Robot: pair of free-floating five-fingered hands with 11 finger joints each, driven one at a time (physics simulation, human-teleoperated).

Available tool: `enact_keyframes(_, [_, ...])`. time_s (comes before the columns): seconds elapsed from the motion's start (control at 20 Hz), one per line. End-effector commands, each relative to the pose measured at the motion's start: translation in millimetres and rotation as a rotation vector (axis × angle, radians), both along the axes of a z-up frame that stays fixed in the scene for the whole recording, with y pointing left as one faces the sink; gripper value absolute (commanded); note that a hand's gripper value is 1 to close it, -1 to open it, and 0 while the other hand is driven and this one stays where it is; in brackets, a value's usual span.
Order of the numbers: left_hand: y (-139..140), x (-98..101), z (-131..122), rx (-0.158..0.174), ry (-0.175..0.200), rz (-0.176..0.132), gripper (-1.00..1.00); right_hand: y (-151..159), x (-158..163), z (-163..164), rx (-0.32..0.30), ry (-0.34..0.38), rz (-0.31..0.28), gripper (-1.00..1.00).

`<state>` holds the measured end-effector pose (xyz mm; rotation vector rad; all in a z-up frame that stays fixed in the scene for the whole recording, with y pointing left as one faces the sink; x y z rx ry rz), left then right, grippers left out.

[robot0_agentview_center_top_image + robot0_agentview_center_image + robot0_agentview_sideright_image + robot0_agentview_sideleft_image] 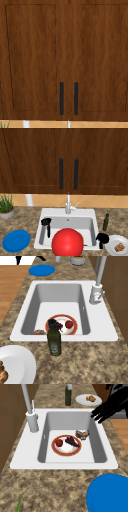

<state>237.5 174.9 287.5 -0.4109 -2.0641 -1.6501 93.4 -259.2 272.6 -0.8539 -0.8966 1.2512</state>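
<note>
Fingers of the right hand [110, 407] stretch straight over the sink [30, 456], plainest from the left.

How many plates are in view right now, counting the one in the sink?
3. A blue plate lies on the counter left of the sink; a red-rimmed plate with food sits in the basin; a white plate with pastry lies on the counter at right. The red-rimmed one is hidden in the front view.

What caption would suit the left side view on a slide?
A black hand hovers over the sink's far corner, above a red-rimmed plate of fruit in the basin.
</note>
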Motion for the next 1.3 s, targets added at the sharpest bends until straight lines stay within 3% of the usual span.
enact_keyframes(0.0, [0,-14.3,10,0.000,-0.024,-0.001,-1.00,0,0,0,0.000,0.000,0.000,0.00])
enact_keyframes(0.3, [0,-30.1,30,0.000,-0.022,0.000,-1.00,0,0,0,0.000,0.000,0.000,0.00])
enact_keyframes(0.55, [0,-61.2,39,0.004,-0.003,-0.009,-1.00,0,0,0,0.000,0.000,0.000,0.00])
enact_keyframes(0.65, [0,-52.9,36,0.000,-0.020,-0.007,-1.00,0,0,0,0.000,0.000,0.000,0.00])
enact_keyframes(0.75, [0,-53.4,36,-0.003,-0.003,0.000,-1.00,0,0,0,0.000,0.000,0.000,0.00])
enact_keyframes(0.85, [1,-50.5,38,-0.017,-0.003,0.000,-1.00,0,0,0,0.000,0.000,0.000,0.00])
enact_keyframes(1.0, [-1,-47.0,61,-0.078,-0.002,0.021,-1.00,0,0,0,0.000,0.000,0.000,0.00])
enact_keyframes(1.25, [-6,-46.7,62,-0.159,-0.004,0.027,-1.00,0,0,0,0.000,0.000,0.000,0.00])
